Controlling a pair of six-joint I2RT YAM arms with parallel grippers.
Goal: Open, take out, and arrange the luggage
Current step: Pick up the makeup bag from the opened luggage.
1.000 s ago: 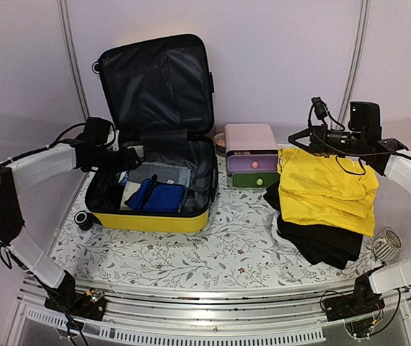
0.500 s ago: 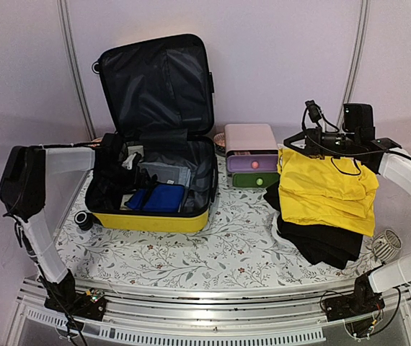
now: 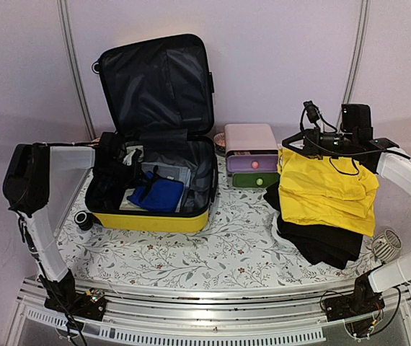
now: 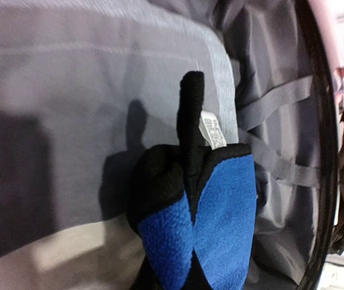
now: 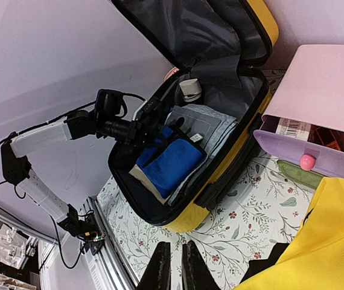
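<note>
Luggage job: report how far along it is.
Done: the luggage is open, lid up; a yellow garment and a black garment lie on the table to its right. In hand: the left pincer is shut on the blue-and-black garment inside. Left: lifting that out, plus the grey folded item beneath it.

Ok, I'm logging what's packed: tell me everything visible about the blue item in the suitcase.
The blue fleece piece is fuzzy blue cloth with black trim and a white label, bunched where the left pincer grips it. It lies inside the open yellow suitcase, on folded grey fabric.
</note>
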